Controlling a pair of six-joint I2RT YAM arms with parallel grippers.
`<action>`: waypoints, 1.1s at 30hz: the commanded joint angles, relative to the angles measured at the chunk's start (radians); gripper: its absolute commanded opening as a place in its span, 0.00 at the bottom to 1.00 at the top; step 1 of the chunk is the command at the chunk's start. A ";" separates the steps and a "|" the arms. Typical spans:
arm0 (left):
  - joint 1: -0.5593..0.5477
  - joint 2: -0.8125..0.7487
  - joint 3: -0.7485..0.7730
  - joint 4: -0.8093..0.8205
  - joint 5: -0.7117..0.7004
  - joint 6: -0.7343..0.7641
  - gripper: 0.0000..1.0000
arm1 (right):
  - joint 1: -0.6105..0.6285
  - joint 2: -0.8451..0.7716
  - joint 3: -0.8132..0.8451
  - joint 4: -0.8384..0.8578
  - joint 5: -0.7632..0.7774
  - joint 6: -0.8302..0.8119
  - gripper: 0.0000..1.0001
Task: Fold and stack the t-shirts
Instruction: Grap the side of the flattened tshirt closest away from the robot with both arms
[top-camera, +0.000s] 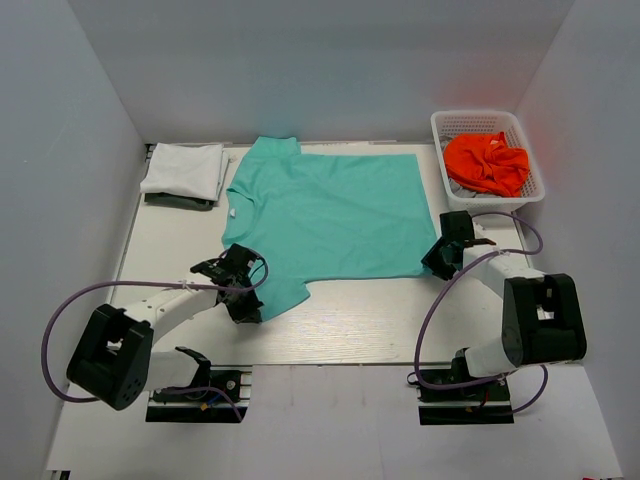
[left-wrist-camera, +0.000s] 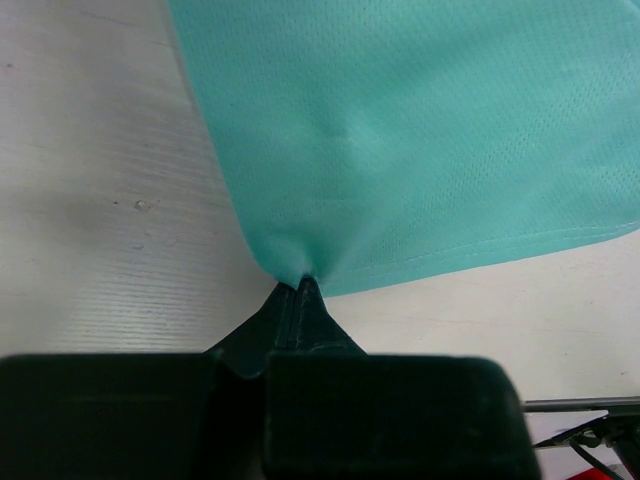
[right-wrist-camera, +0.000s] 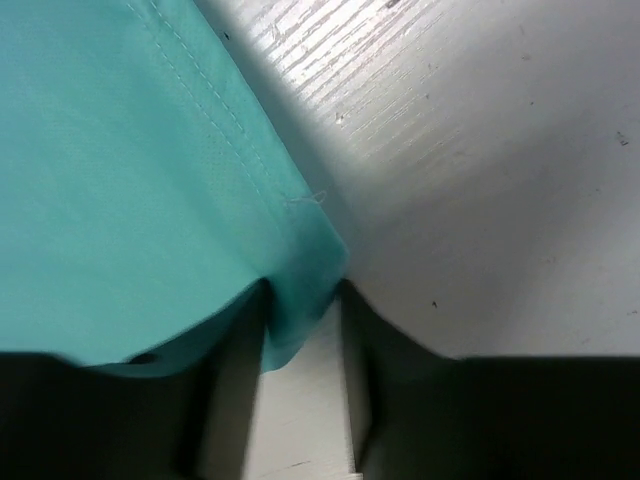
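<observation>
A teal t-shirt lies spread flat in the middle of the table, collar to the left. My left gripper is shut on the edge of its near sleeve; in the left wrist view the cloth puckers into the closed tips. My right gripper is at the shirt's near right hem corner. In the right wrist view that corner hangs between the fingers, which still stand apart. A folded white t-shirt lies on a dark one at the back left. An orange t-shirt is crumpled in the basket.
A white mesh basket stands at the back right corner. Grey walls close in the table on three sides. Purple cables loop from both arms near the front edge.
</observation>
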 joint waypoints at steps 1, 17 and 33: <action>-0.003 -0.030 -0.004 -0.039 -0.021 0.010 0.00 | -0.008 0.010 0.018 -0.021 -0.039 0.014 0.33; -0.003 -0.325 -0.056 -0.188 0.232 -0.008 0.00 | 0.006 -0.236 -0.104 -0.205 -0.093 -0.124 0.00; 0.016 -0.041 0.376 -0.081 -0.011 0.133 0.00 | 0.012 -0.170 0.114 -0.266 -0.082 -0.185 0.00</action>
